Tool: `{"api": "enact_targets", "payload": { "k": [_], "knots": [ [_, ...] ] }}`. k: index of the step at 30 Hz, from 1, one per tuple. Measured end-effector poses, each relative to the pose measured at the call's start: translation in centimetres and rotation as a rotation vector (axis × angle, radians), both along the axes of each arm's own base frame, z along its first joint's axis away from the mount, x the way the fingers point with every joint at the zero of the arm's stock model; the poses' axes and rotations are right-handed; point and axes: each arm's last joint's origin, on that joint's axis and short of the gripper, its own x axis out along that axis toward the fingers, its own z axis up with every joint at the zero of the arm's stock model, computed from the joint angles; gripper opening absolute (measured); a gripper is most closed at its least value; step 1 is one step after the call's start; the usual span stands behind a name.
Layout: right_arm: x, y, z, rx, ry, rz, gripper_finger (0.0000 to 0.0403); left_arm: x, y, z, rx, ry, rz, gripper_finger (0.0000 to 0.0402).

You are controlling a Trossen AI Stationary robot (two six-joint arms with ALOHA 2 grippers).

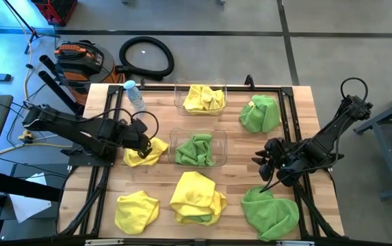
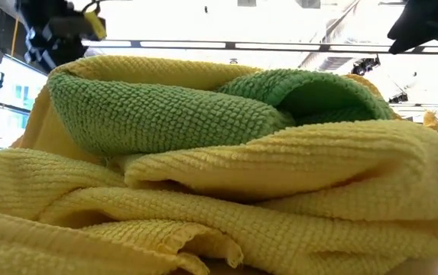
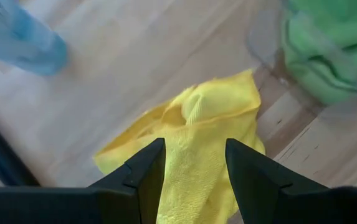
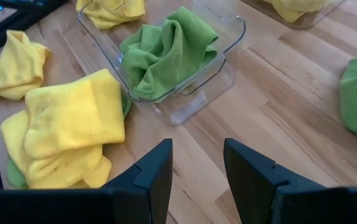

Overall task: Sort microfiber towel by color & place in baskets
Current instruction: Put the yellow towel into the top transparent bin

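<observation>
My left gripper (image 1: 144, 144) (image 3: 194, 168) is open and points toward a crumpled yellow towel (image 1: 150, 154) (image 3: 210, 109) that lies on the table left of the near basket (image 1: 222, 137). That basket holds a green towel (image 4: 166, 50). The far basket (image 1: 179, 92) holds a yellow towel (image 1: 202, 98). My right gripper (image 1: 269, 169) (image 4: 197, 168) is open over bare wood, between the near basket and a green towel (image 1: 271, 212) at the near right. Another green towel (image 1: 260, 113) lies at the far right. A yellow towel (image 1: 136, 211) and a yellow-and-green pile (image 1: 197, 198) (image 2: 280, 176) lie near. My left gripper comes at the yellow towel slanting down from the table's left, and its open fingers (image 3: 144, 171) appear on either side of the towel's near part (image 3: 194, 152). I cannot tell whether they touch it. The towel lies on the table.
A small clear bottle with a blue cap (image 1: 135, 96) (image 3: 22, 37) stands at the far left, close behind my left arm. Black frame rails (image 1: 107, 171) run along the table's sides. Bare wood (image 1: 240, 147) shows between the near basket and my right gripper.
</observation>
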Motion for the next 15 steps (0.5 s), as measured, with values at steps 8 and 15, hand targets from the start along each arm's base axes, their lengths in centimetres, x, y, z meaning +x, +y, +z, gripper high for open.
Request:
{"api": "enact_targets", "payload": {
  "k": [8,15],
  "knots": [
    [0.1,-0.1,0.1,-0.03,-0.034,-0.027,0.0138,-0.5,0.8,-3.5,-0.07,-0.012,0.025,0.0157],
    [0.1,-0.2,0.2,-0.045,-0.046,-0.036,0.0138,-1.0,1.6,-6.6,-0.213,0.003,0.04,0.0156]
  ]
}}
